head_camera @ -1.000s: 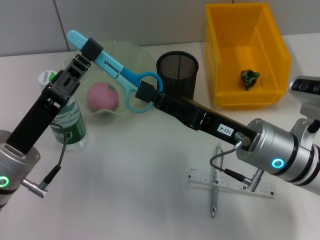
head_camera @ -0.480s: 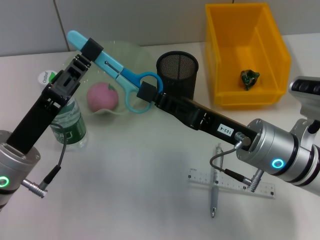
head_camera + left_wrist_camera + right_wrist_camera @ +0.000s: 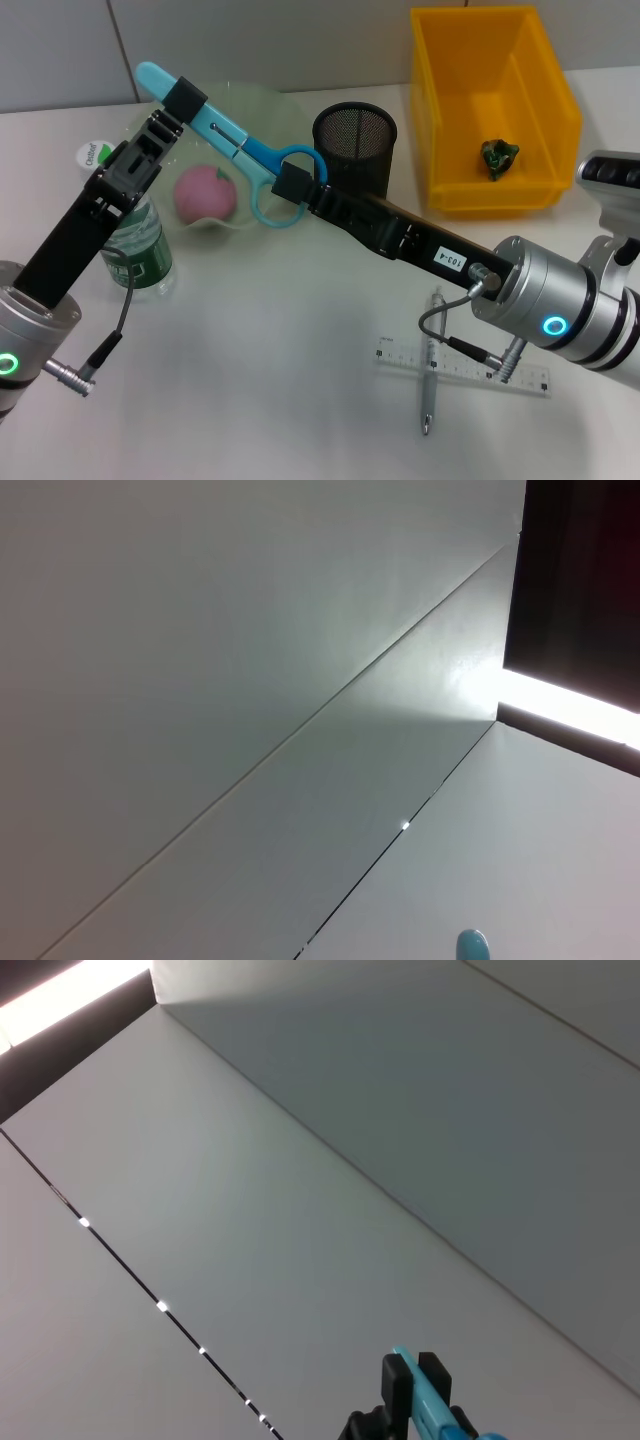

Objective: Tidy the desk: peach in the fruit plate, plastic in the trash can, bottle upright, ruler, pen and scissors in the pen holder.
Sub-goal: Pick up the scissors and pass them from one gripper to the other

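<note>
open tabletop in front, both arms crossing above fruit plate, scissors spanning between them, pen holder mouth unobstructed, ruler and pen lying near right arm

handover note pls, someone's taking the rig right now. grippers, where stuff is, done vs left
Left gripper: shut on the blade end of the scissors, held in the air.
Right gripper: shut on the scissors' handle loop, beside the pen holder.
Done: peach in the fruit plate; plastic in the trash can; bottle upright.
Left: scissors into the pen holder, then the pen and ruler, lying crossed on the desk.
</note>
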